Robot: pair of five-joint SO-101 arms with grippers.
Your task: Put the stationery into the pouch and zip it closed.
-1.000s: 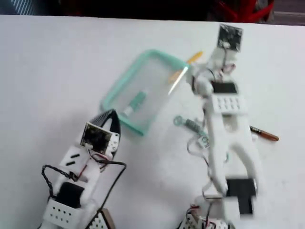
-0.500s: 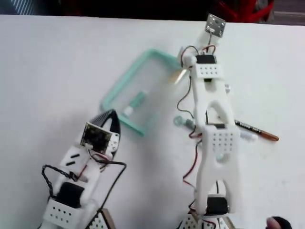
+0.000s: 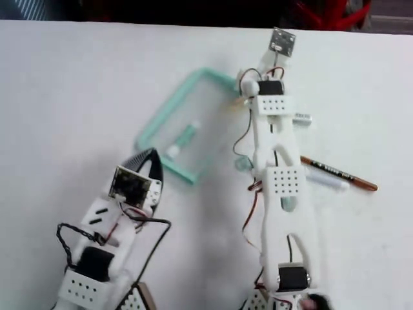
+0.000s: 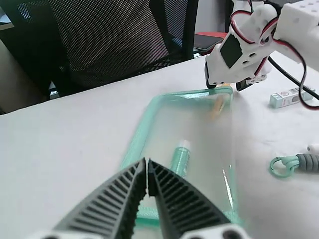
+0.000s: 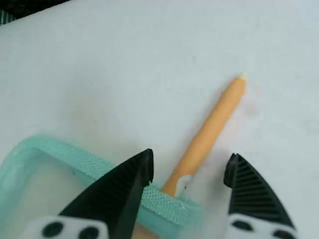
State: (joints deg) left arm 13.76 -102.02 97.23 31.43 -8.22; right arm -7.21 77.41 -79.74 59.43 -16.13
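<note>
On white surface (image 3: pixel 77 84): rectangular pouch (image 3: pixel 166 108), clear glossy panel, woven teal border, teal pen (image 3: pixel 186 137) inside. Orange pencil (image 5: pixel 214 124), slim, tapered, one end under pouch border, flanked by spread right end effector (image 5: pixel 189 155). Left end effector (image 4: pixel 146 163), ribbed black, pressed together, just beside pouch.

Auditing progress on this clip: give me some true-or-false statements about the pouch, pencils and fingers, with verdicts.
1. The right gripper has its fingers open either side of the orange pencil. True.
2. The left gripper is open. False: its fingers are shut, holding nothing.
3. The brown pencil lies on the table, outside the pouch. True.
4. The pouch is empty. False: a teal item lies inside.
</note>
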